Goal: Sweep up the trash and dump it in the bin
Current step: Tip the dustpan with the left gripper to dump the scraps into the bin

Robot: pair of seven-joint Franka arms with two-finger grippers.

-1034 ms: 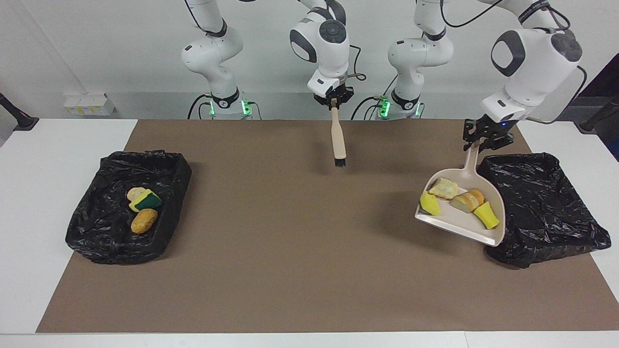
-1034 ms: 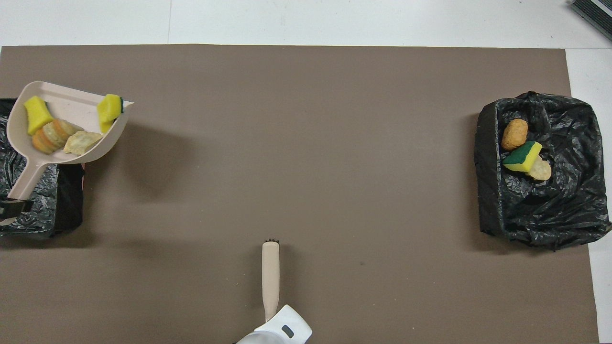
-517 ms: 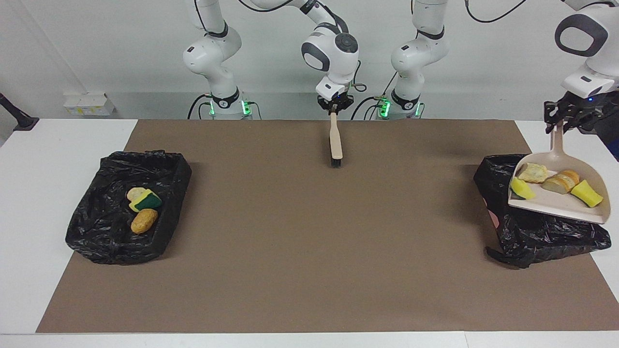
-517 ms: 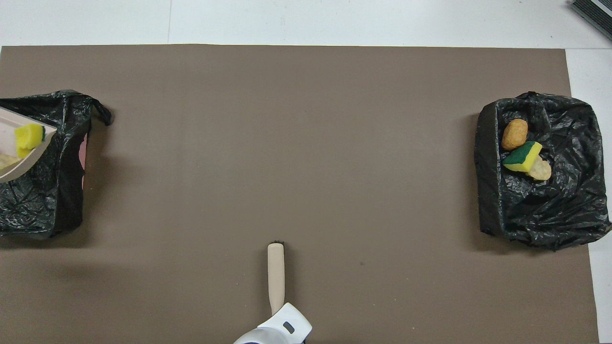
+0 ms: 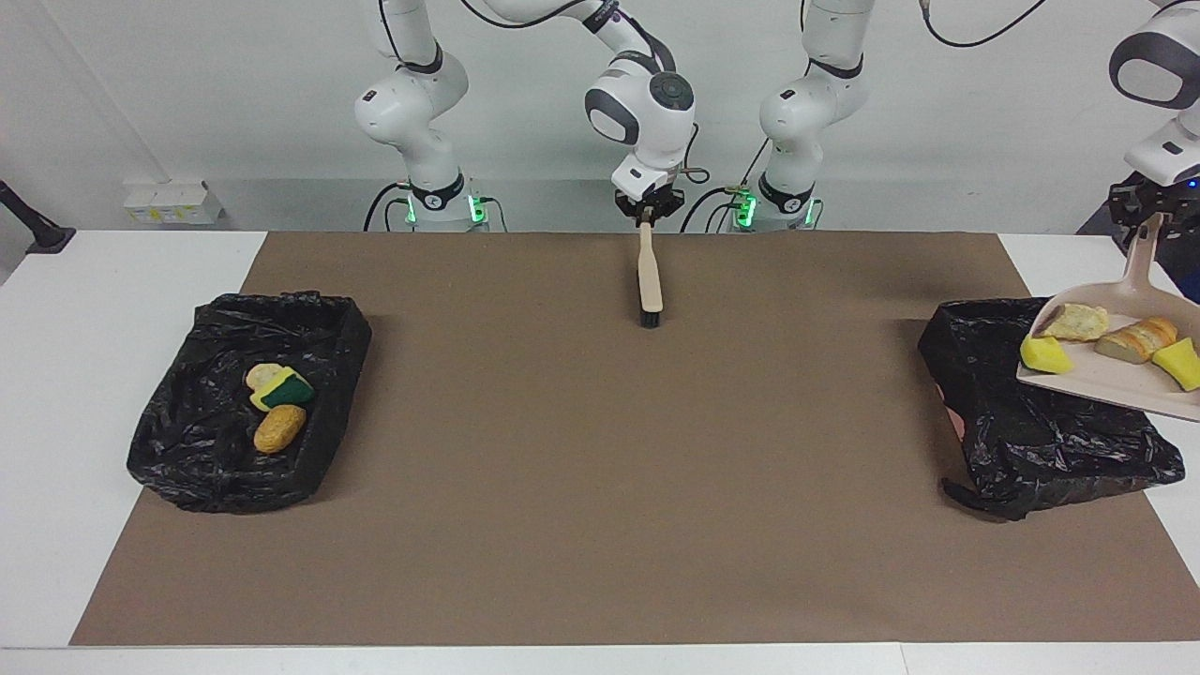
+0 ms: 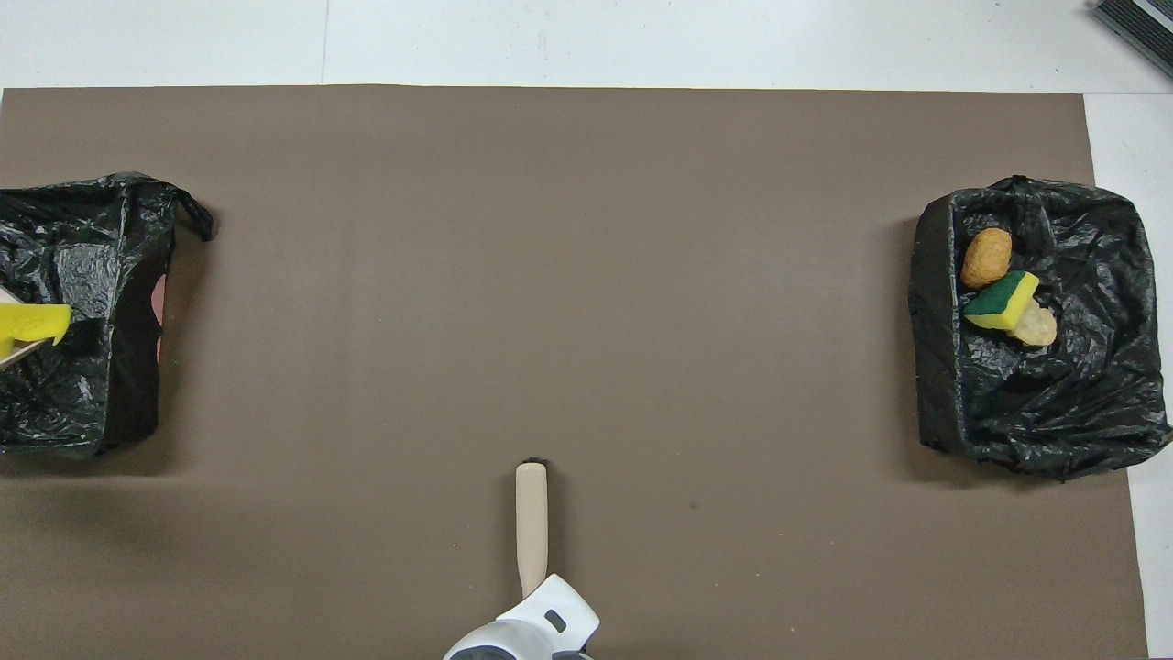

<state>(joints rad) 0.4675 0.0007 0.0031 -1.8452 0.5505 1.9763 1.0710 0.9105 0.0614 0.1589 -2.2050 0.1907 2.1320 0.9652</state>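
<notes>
At the edge of the brown mat [image 5: 581,487] nearest the robots, about midway along it, the right gripper [image 5: 647,214] pinches the top of the brush [image 5: 650,277] handle. The brush hangs with its dark bristles down at the mat, parked clear of the work, and this arm appears to be waiting. At the mat's end on the left arm's side, the left gripper [image 5: 1148,211] has its fingers pressed onto the handle of the beige dustpan [image 5: 1106,382]. It holds the pan in the air over the black-lined bin [image 5: 1041,441] that sits on that end of the mat. The pan is already tilted over the opening, probably so its load slides out. On it lie four scraps: a yellow sponge piece [image 5: 1045,354] at the lip, two bread-like chunks [image 5: 1076,322] and another yellow piece [image 5: 1181,364]. A second bin [image 5: 216,459] sits on the mat's other end, toward the right arm. It already holds a golden-brown lump [image 5: 279,428], a green-backed sponge [image 5: 283,389] and a pale chunk [image 5: 262,375]. No trash lies on the mat's open middle, so sweeping looks finished. What seems left is to tip the pan's lip further downward so the scraps slide into the bin; the sponge at the lip would likely go first.
</notes>
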